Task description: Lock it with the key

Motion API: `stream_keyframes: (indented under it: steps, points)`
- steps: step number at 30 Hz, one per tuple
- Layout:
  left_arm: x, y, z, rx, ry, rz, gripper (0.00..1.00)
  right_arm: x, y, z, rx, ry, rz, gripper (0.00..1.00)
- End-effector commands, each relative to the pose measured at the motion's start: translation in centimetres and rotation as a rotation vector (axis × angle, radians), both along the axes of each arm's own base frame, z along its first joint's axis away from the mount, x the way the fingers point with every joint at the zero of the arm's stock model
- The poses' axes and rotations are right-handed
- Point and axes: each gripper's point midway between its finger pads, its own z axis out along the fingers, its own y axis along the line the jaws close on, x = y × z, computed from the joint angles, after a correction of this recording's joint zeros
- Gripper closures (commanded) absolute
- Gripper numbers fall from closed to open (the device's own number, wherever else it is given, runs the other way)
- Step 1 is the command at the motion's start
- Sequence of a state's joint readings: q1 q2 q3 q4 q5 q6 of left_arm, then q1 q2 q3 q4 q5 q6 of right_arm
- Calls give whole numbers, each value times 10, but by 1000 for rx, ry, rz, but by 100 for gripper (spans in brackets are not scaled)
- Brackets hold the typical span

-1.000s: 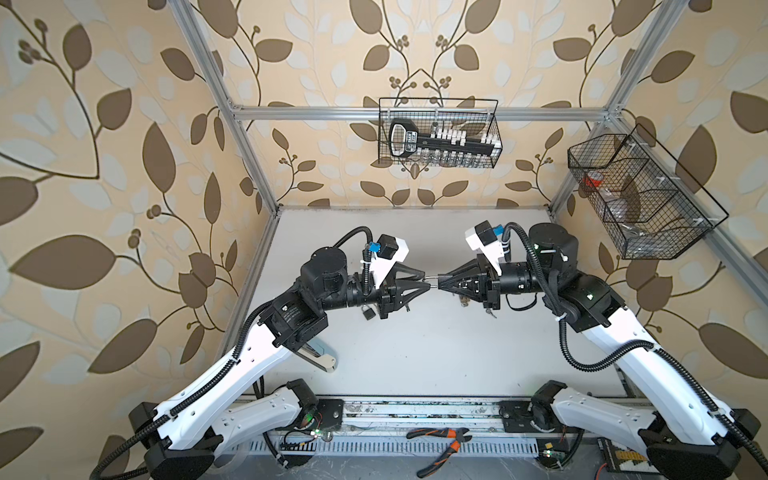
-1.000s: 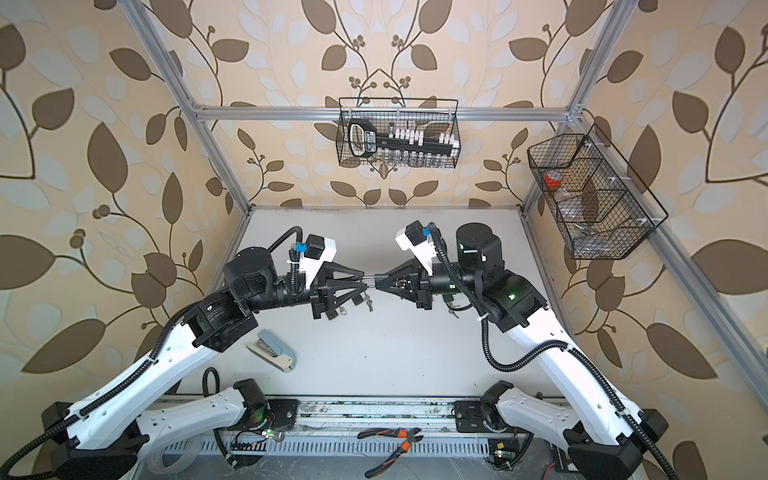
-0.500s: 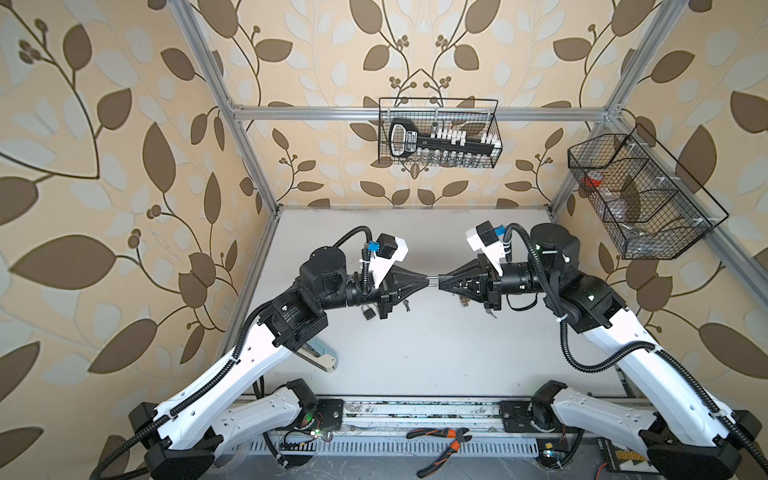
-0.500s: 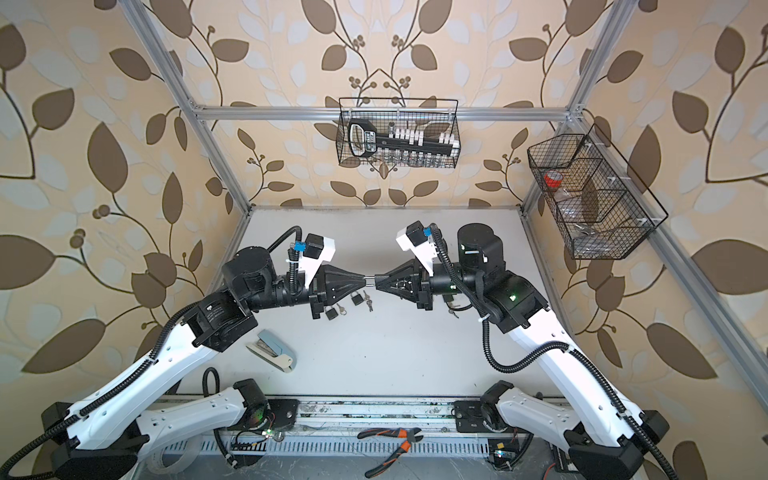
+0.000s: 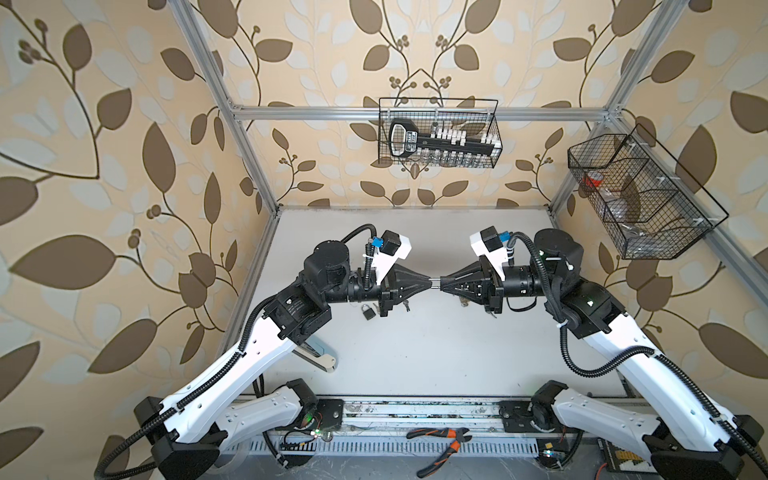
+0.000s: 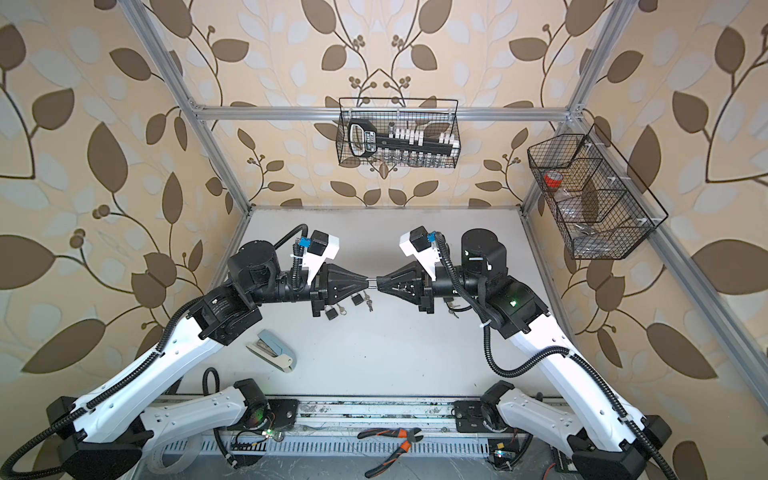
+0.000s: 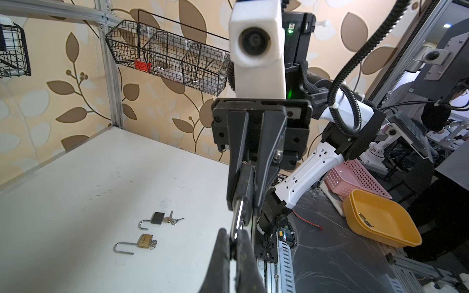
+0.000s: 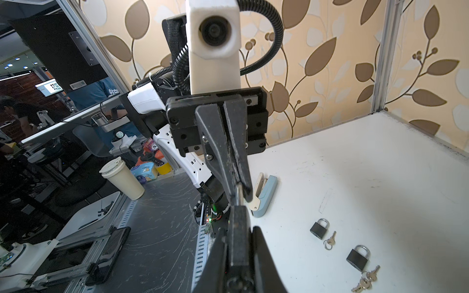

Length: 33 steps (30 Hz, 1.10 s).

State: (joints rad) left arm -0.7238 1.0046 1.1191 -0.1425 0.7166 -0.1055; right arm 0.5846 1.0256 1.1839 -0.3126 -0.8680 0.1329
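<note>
- Two grippers, left gripper (image 5: 428,284) and right gripper (image 5: 443,286), tip to tip above the middle of the white table (image 5: 415,365), level with each other in both top views.
- Right gripper: fingers narrow, clamped on the dark body of the held padlock (image 7: 246,181).
- Left gripper: fingers pressed nearly together, pinching the outer end of the shackle (image 6: 373,283) of that padlock.
- Held padlock: clear of the table, bridging the gap between the two tips, silvery shackle toward the left gripper, body inside the right one.
- Key for the held padlock: not to be made out.
- Padlock A (image 8: 319,228) and padlock B (image 8: 357,257): dark, shackles shut, flat on the table below the left gripper, near each other but apart.
- Loose keys (image 8: 329,241): on rings, just beside padlock A and padlock B.
- Open black padlock (image 7: 157,218) and brass padlock (image 7: 145,241): flat on the table on the right arm's side, shackles swung out, a keyring at the base of each.
- Pale blue stapler (image 6: 270,351): on the table near the front edge, beside the left arm.
- Wire basket (image 5: 384,129) on the back wall, second wire basket (image 5: 673,232) on the right wall; both off the table.
- Orange-handled pliers (image 5: 442,440): in front of the table edge, between the two arm bases.
</note>
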Motion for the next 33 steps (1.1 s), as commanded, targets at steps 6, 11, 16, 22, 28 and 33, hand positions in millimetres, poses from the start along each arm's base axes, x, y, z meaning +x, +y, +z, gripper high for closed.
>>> stream_keyframes:
  steps: [6, 11, 16, 22, 28, 33]
  points:
    - [-17, -18, 17, -69, -32, -135, 100, -2, 28, 1, 33, -65, 34, 100]
    - [-15, -8, 21, -73, -64, -65, 100, -2, 18, 8, 48, -108, -2, 100]
    - [-18, 0, 26, -72, -102, -36, 80, -1, 8, 12, 61, -106, -16, 100]
    - [-18, 8, 31, -81, -129, 7, 51, -11, 5, 14, 73, -114, 14, 100]
    - [-18, 17, 35, -94, -150, 50, 53, -17, 1, 15, 80, -123, 21, 100]
    - [-21, 11, 32, -88, -130, 8, 54, -23, 0, 20, 98, -133, 46, 100]
